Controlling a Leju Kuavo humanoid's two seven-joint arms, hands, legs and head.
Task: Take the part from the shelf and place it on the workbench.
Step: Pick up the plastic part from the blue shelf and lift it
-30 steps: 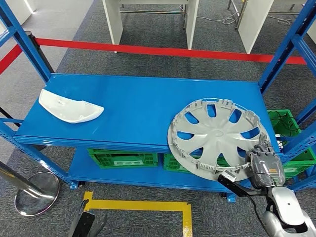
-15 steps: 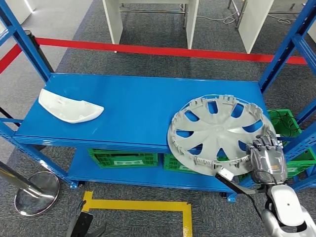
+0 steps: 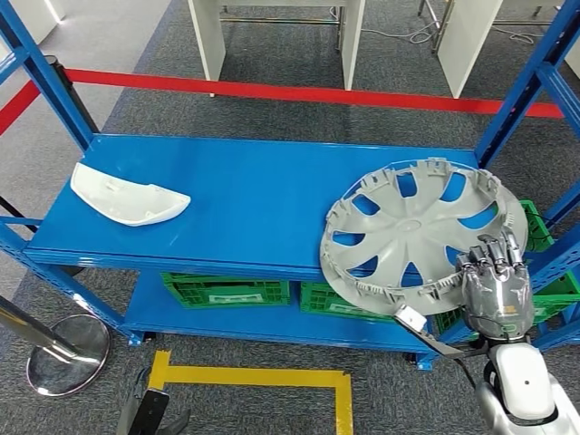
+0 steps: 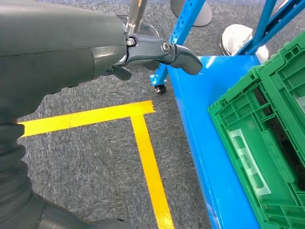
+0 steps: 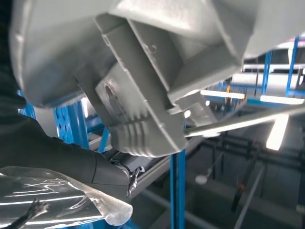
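A grey wheel cover (image 3: 424, 231) hangs tilted over the right end of the blue shelf (image 3: 260, 199), its far rim raised. My right hand (image 3: 496, 281) grips its near right rim from below. In the right wrist view the cover's ribbed underside (image 5: 144, 71) looms close above the dark fingers (image 5: 72, 162). A white curved part (image 3: 130, 199) lies flat on the shelf's left end. My left hand (image 3: 147, 412) hangs low by the floor, holding nothing; the left wrist view has its fingers (image 4: 162, 50) extended over the carpet.
Blue uprights (image 3: 519, 100) frame the shelf on both sides. Green crates (image 3: 226, 292) sit on the lower level (image 4: 201, 143). Yellow floor tape (image 3: 274, 376) runs in front, a chrome post base (image 3: 68, 353) stands at the left, and red tape (image 3: 308, 93) lies behind.
My right hand has lifted the wheel cover and carried it rightward, tilting its far rim higher off the shelf. The white part and the left hand stay where they were.
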